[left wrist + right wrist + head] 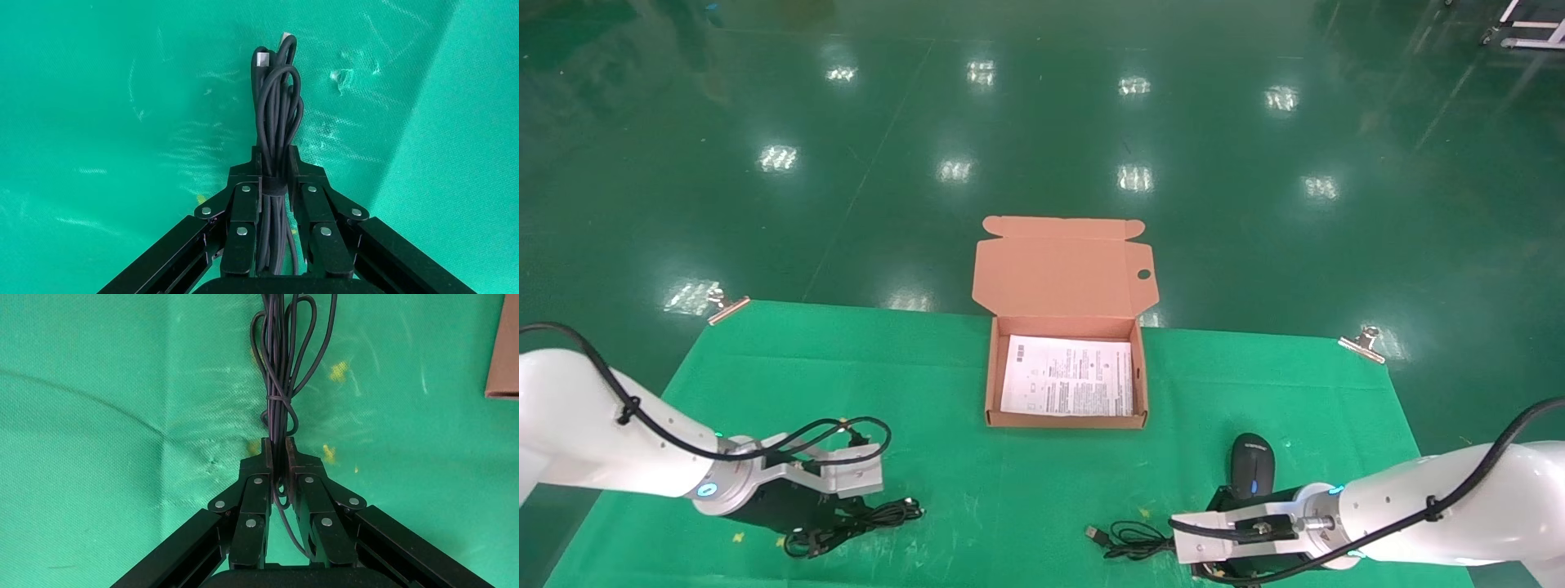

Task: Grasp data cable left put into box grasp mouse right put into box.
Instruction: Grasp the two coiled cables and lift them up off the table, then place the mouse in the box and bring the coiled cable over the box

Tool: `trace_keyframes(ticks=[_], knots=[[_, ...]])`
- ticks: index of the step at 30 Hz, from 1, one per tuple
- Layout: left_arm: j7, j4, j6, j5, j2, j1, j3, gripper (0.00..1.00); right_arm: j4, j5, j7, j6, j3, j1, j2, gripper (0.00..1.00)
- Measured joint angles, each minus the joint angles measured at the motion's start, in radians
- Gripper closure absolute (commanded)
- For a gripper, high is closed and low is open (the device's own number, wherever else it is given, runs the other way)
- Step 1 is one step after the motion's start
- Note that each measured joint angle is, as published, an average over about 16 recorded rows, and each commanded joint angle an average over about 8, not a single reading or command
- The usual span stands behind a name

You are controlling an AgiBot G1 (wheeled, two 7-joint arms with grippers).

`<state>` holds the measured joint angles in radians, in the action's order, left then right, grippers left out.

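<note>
black data cable (pixel 276 122) sits pinched in the left tool (pixel 275 160), fingers closed on the bundle near its band, loops trailing ahead on the green bench (pixel 1009 490). ahead and right waits the open box (pixel 1065 384). right tool (pixel 278 452) is closed on the mouse (pixel 1252 464) cord only; lifted so, the mouse could swing and miss.

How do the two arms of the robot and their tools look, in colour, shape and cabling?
Both arms are glossy white rounded tubes with a black cable clipped outside, ending in silver wrists with a small blue-green light. The left tool and right tool are black riveted linkages.
</note>
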<state>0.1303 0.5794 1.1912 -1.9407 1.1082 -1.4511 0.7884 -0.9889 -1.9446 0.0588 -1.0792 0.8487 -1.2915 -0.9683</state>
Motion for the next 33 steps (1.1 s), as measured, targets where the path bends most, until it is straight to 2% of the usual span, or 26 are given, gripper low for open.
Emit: trace_keyframes(ticks=[12, 17, 24, 33], knots=[[0.005, 0.155, -0.019, 0.004, -0.071, -0.074, -0.035, 1.0, -0.184, 0.021, 0.151, 0.015, -0.098, -0.082, 0.135, 1.0], [0.036, 0.263, -0.061, -0.02, -0.096, -0.113, -0.053, 1.0, -0.241, 0.006, 0.195, 0.049, -0.141, -0.157, 0.147, 1.0], [0.106, 0.396, -0.144, -0.089, -0.093, -0.157, -0.07, 1.0, -0.225, -0.007, 0.183, 0.114, -0.173, -0.274, 0.069, 1.0], [0.202, 0.491, -0.236, -0.201, -0.052, -0.193, -0.075, 1.0, -0.08, 0.019, 0.075, 0.187, -0.179, -0.398, -0.095, 1.0]])
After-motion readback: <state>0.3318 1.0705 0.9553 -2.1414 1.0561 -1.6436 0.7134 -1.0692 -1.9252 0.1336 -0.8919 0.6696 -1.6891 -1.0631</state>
